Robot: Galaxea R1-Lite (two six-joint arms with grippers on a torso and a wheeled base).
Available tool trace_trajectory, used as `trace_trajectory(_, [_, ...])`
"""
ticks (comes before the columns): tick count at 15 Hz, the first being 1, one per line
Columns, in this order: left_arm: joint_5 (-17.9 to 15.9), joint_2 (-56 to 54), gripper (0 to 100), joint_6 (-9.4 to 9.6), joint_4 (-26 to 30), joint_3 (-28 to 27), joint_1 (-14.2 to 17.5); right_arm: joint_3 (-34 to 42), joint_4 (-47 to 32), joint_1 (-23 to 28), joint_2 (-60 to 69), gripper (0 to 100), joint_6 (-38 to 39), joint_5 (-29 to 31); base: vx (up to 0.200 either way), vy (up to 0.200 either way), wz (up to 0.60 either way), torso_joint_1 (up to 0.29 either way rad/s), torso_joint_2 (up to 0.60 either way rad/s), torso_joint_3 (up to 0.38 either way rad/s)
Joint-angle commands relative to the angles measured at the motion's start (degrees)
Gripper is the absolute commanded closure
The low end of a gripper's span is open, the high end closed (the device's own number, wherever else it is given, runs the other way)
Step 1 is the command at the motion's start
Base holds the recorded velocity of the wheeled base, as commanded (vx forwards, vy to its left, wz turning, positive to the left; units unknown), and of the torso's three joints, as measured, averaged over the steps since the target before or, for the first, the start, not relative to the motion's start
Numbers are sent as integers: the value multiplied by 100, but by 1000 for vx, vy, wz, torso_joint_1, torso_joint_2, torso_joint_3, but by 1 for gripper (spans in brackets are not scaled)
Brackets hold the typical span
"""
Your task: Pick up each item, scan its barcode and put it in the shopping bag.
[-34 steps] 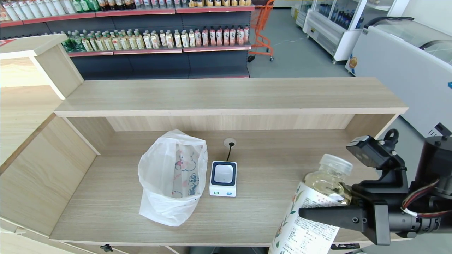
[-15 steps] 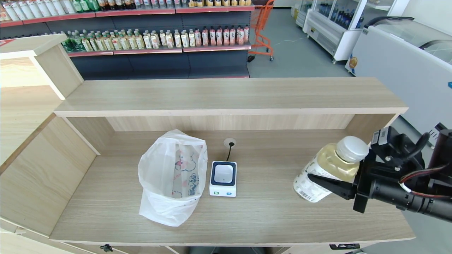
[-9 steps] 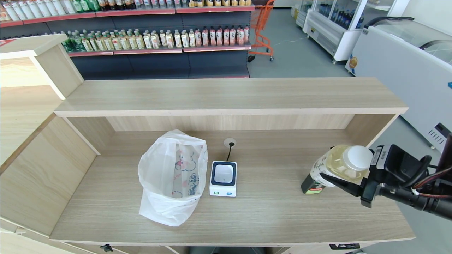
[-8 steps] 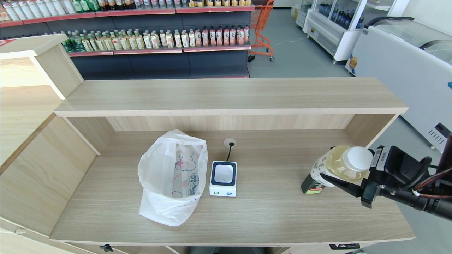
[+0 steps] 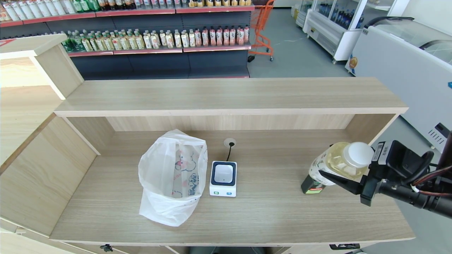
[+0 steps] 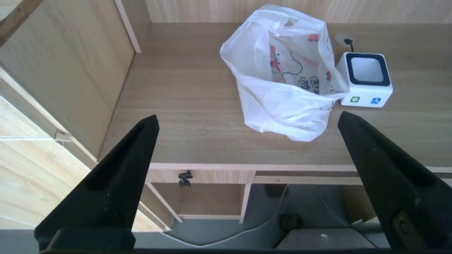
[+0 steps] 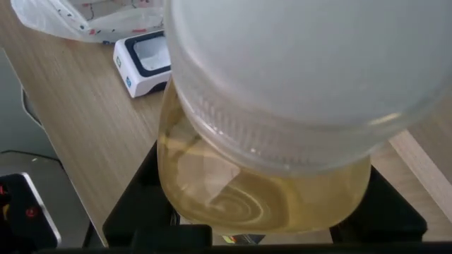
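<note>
My right gripper (image 5: 331,170) is shut on a clear bottle (image 5: 336,160) of yellowish liquid with a white cap (image 5: 358,153), held tilted over the right end of the counter. In the right wrist view the bottle (image 7: 268,190) sits between the dark fingers. A small dark box (image 5: 310,185) with a green and red label stands on the counter just under the bottle's base. The white shopping bag (image 5: 166,176) stands open left of centre with its own print showing inside. The white barcode scanner (image 5: 223,178) sits just right of the bag. My left gripper (image 6: 247,183) hangs open before the counter's front edge.
The counter (image 5: 268,211) has a raised back shelf (image 5: 229,95) and side walls. The scanner's cable runs to a hole (image 5: 230,142) behind it. Bare wood lies between scanner and bottle. Shelves of drinks and freezers stand in the room beyond.
My right gripper swung the bottle from near the front edge toward the back, tipping its cap toward the head camera. The small dark box came into view. Bag and scanner stayed put.
</note>
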State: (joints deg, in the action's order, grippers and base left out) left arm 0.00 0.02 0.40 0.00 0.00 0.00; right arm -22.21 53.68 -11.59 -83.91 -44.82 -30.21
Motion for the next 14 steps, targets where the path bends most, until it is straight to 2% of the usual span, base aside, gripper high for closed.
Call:
trace_trajectory(1, [0,-2,0,-14,0,0,0,-11,3,-1,6,100,106,-3,0,200,0,-2,-2,2])
trace_trajectory(5, [0,-2,0,-5,0,0,0,-29,3,-36,-3,100,1011,6,0,200,0,7,9,0])
trace_trajectory(7, [0,-2,0,-14,0,0,0,-134,-6,-27,-108,100,1257,6,0,0,0,0,0,0])
trace_trajectory(10, [0,-2,0,-14,0,0,0,-380,3,-36,-556,100,1231,-3,0,0,0,0,0,0])
trace_trajectory(14, [0,-2,0,-14,0,0,0,-547,55,-45,-1321,100,413,-301,0,0,0,0,0,0])
